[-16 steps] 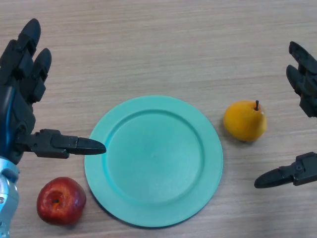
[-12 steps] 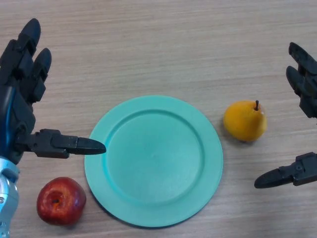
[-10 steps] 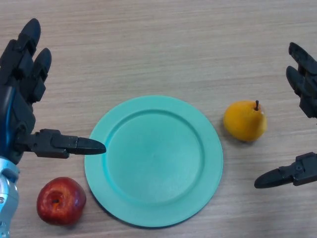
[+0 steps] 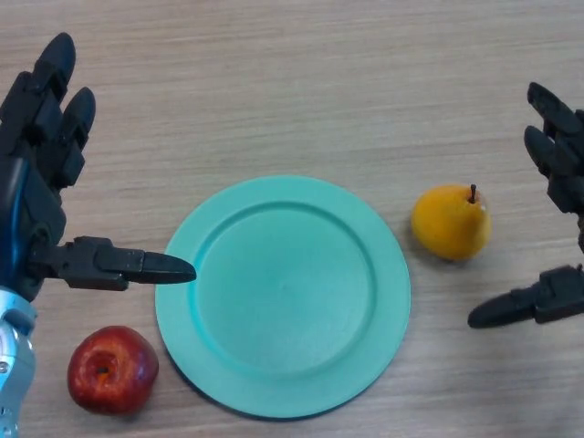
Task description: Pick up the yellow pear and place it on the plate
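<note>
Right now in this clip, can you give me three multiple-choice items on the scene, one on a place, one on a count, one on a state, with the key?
1. Where is the yellow pear?
A. On the table to the right of the plate
B. In the middle of the plate
C. Beside the red apple

2. How many pieces of fruit are in view?
A. One
B. Two
C. Three

3. What is the state of the right robot hand?
A. Shut on the pear
B. Open, apart from the pear
C. Pressing on the plate

Key:
1 A: the pear rests on the wooden table, clear of the plate's rim.
2 B: only the pear and the apple show.
3 B: its fingers are straight, with bare table between them and the pear. The left robot hand is open at the left too.
</note>
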Motion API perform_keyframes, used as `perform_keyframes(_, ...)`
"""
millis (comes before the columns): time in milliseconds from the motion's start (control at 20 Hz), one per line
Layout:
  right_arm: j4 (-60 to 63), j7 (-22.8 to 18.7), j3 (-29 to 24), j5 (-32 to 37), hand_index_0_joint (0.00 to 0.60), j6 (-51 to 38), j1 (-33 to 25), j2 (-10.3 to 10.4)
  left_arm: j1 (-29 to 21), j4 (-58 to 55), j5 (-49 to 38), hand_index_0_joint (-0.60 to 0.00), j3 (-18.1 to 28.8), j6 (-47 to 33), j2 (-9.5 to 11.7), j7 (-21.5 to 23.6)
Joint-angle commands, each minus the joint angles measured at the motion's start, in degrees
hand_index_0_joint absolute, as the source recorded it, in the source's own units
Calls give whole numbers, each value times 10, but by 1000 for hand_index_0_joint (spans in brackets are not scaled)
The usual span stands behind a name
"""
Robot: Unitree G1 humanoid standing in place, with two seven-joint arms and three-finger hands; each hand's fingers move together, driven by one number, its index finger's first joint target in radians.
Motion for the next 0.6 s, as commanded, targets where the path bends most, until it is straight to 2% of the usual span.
perform_keyframes(50, 14, -26, -14, 30, 0, -103, -45, -29, -24, -20, 29, 0, 18, -95, 19, 16)
perform_keyframes(200, 137, -33, 1, 10, 0, -177, -102, -37, -29, -19, 31, 0, 13, -100, 17, 21)
perform_keyframes(350, 212, -40, 6, 3, 0, -215, -135, -42, -29, -25, 23, 0, 18, -94, 20, 17)
perform_keyframes(550, 319, -47, 22, -10, 0, -252, -176, -38, -23, -31, 15, 0, 26, -84, 22, 9)
perform_keyframes(600, 368, -55, 29, -26, 0, -284, -193, -35, -21, -35, 11, 0, 32, -80, 24, 7)
